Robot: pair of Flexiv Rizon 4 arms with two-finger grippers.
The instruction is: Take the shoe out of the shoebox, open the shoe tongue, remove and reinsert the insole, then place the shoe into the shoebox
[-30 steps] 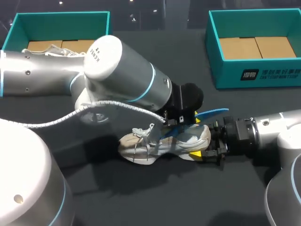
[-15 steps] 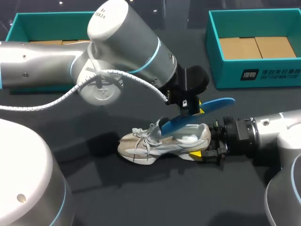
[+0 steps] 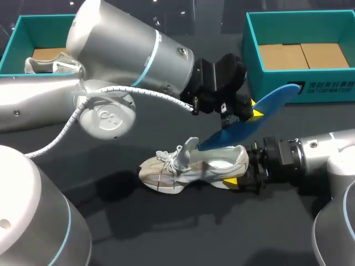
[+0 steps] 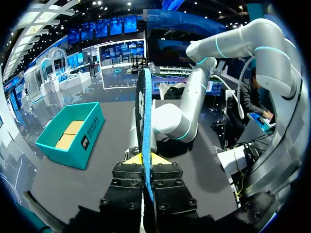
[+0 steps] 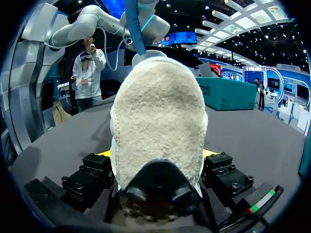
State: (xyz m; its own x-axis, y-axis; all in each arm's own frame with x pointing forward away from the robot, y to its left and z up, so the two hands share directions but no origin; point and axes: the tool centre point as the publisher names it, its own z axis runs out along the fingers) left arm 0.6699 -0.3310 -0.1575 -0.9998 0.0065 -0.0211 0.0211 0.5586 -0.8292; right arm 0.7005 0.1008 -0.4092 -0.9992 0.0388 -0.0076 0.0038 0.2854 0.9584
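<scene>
A white sneaker [image 3: 191,165] lies on its sole on the dark table, toe toward my left, tongue raised. My right gripper [image 3: 239,173] is shut on its heel; in the right wrist view the fuzzy heel [image 5: 158,121] fills the gap between the fingers [image 5: 103,155]. My left gripper [image 3: 244,113] hangs above the shoe, shut on a blue insole [image 3: 252,116] that slants down to the shoe's opening. In the left wrist view the insole [image 4: 144,116] stands edge-on between the fingers of the left gripper [image 4: 146,162]. The insole [image 5: 133,24] also shows above the heel.
A teal shoebox [image 3: 256,66] with a cardboard floor stands at the back right, also seen as the teal box [image 4: 80,145] beside the left gripper. A second teal shoebox [image 3: 16,33] at the back left holds another white shoe [image 3: 47,65]. My left arm spans the table's left half.
My left gripper has risen and moved right, drawing the blue insole up out of the shoe. The shoe and the right gripper have stayed put.
</scene>
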